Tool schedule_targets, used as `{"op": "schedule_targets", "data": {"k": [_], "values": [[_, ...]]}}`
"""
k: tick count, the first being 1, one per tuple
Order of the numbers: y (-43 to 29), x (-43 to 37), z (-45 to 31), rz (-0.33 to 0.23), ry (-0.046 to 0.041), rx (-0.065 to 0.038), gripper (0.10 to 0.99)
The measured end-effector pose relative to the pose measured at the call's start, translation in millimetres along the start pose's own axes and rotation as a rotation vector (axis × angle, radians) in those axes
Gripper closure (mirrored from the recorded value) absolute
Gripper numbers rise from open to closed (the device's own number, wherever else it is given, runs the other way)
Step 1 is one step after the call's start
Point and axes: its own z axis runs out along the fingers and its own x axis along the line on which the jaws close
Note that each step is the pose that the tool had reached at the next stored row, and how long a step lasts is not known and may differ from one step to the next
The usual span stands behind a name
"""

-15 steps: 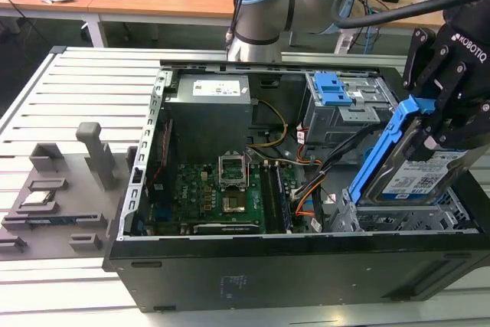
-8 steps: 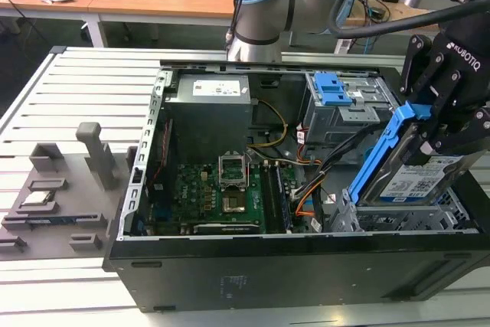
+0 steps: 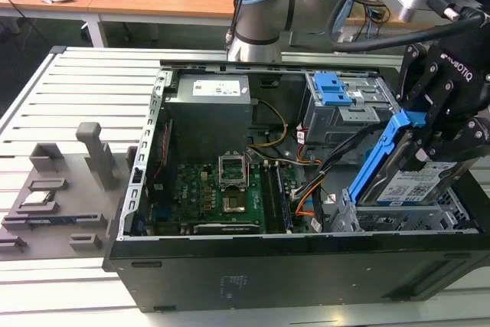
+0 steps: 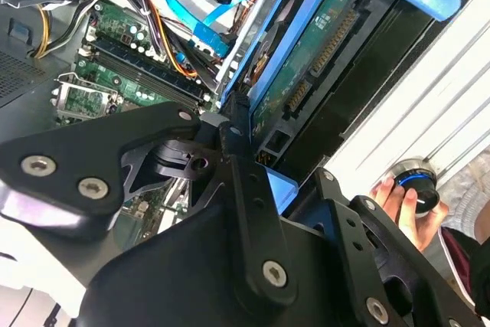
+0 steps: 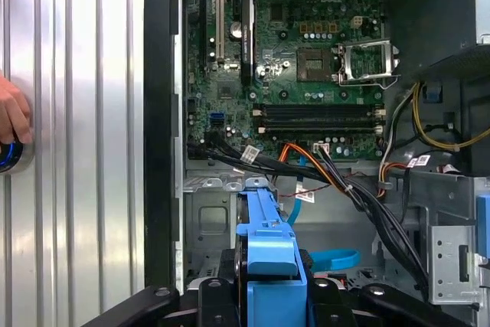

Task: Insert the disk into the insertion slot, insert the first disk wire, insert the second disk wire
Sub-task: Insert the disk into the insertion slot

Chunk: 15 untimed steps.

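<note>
A robotics lab or electronics workshop: a slotted aluminium bench [image 3: 92, 82] carries an opened computer case [image 3: 230, 266] and grey fixtures [image 3: 96, 155]. A robot arm [image 3: 260, 5] rises at the far side, and cable-strewn wooden desks [image 3: 153, 1] stand beyond.

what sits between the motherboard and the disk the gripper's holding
A loose bundle of black, orange and blue cables lies between the motherboard and the disk, as seen in the exterior view.

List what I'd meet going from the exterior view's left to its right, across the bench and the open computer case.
From the left: grey fixture blocks → motherboard → tall grey cage with blue latch → disk in its blue frame.
</note>
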Motion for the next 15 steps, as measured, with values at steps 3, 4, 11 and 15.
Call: {"op": "schedule_targets", "data": {"k": [3, 4, 11, 15], "values": [[-0.2, 0.0, 5.2, 0.0, 0.0, 0.0, 0.722], [-0.3, 0.0, 7.1, 0.0, -0.0001, 0.0, 0.722], [-0.8, -0.1, 19.1, 0.0, 0.0002, 0.0, 0.722], [-0.8, -0.1, 19.2, 0.0, 0.0001, 0.0, 0.722]]}}
